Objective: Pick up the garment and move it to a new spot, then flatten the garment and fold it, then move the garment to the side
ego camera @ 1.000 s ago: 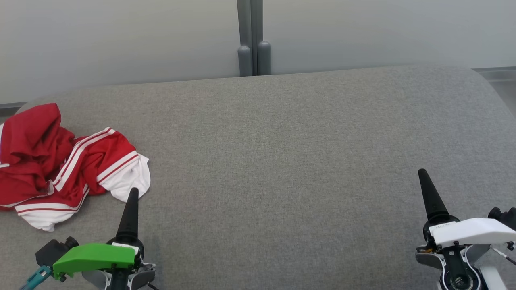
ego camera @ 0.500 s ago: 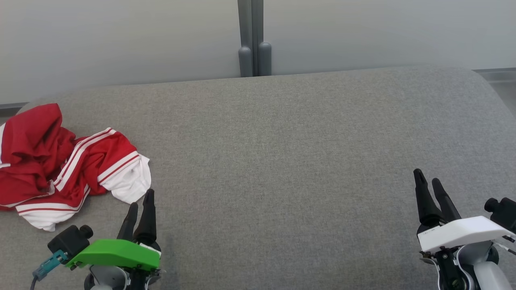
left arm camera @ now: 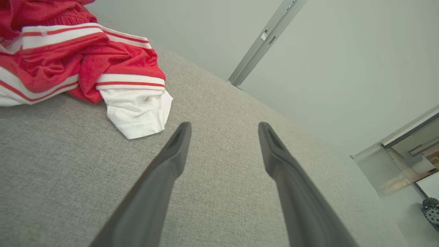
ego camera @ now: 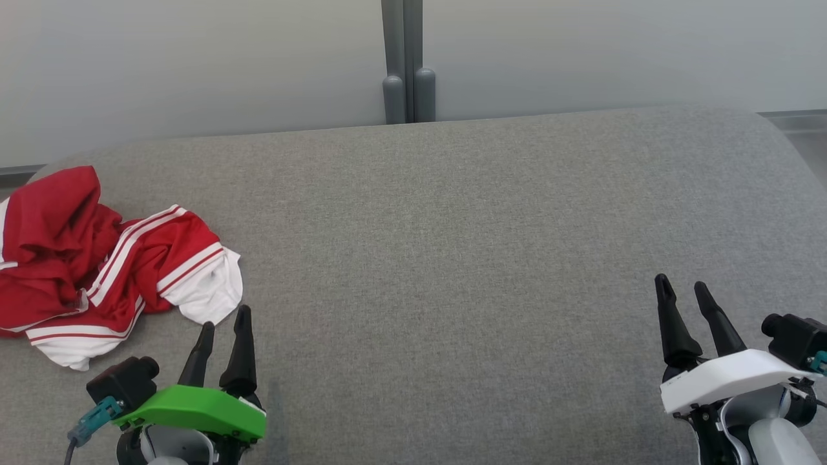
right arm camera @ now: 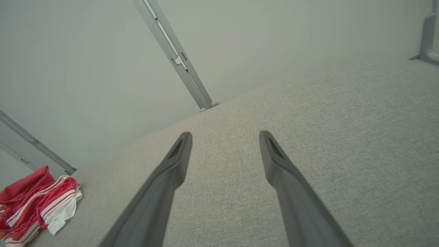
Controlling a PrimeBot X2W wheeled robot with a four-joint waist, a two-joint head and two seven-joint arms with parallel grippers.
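Note:
A crumpled red garment [ego camera: 97, 258] with white stripes and white trim lies bunched at the far left of the grey padded surface [ego camera: 452, 258]. It shows again in the left wrist view [left arm camera: 68, 58] and small in the right wrist view [right arm camera: 37, 202]. My left gripper [ego camera: 224, 320] stands open just right of and below the garment's white hem [left arm camera: 137, 109], touching nothing. Far off at the lower right, my right gripper [ego camera: 681, 287] is open over bare fabric, nothing between its fingers [right arm camera: 171, 171].
A pale wall with a grey vertical post [ego camera: 407, 64] runs behind the surface's far edge. The surface rounds off at its right end [ego camera: 782, 148], with floor beyond.
Both grippers rolled at the wrist, so that two spread fingers show where one showed a second ago. The garment has not moved.

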